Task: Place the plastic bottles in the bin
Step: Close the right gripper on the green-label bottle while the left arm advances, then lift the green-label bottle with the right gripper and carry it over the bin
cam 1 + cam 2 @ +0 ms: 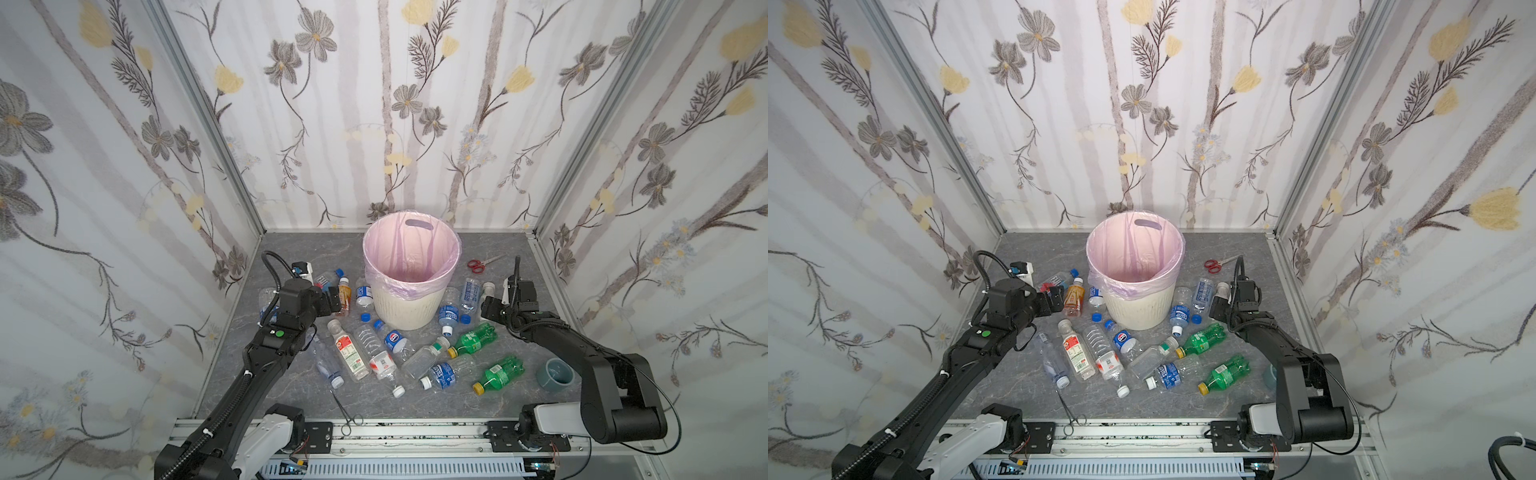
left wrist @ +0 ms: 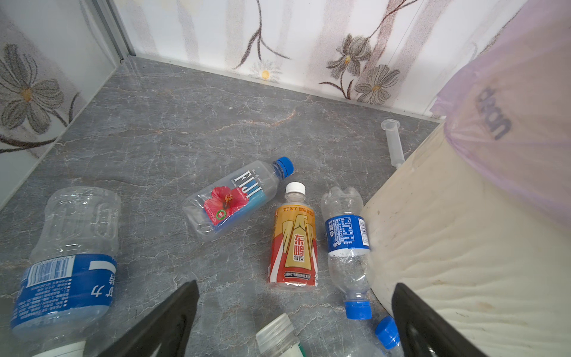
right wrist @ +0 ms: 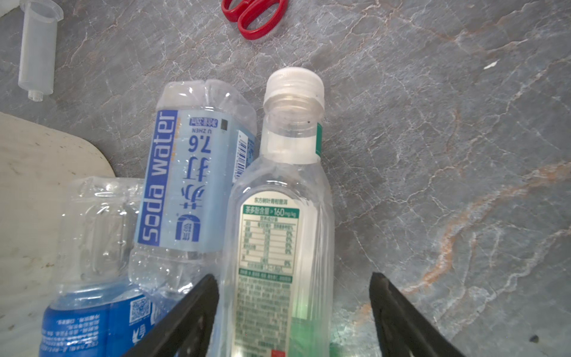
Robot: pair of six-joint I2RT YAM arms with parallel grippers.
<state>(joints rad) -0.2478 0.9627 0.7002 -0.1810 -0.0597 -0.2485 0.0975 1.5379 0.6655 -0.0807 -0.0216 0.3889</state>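
Observation:
The cream ribbed bin with a pink liner stands at the back middle, and plastic bottles lie all round it on the grey floor. My right gripper is open to the right of the bin. It straddles a clear bottle with a white cap and a green-and-white label: one finger rests against its side and the other stands apart. A soda water bottle lies beside it. My left gripper is wide open left of the bin, low over the floor just short of an orange bottle.
Two green bottles lie at the front right among several clear ones. Red scissors lie behind my right gripper, and a clear syringe barrel lies by the bin. Forceps and a grey cup lie at the front.

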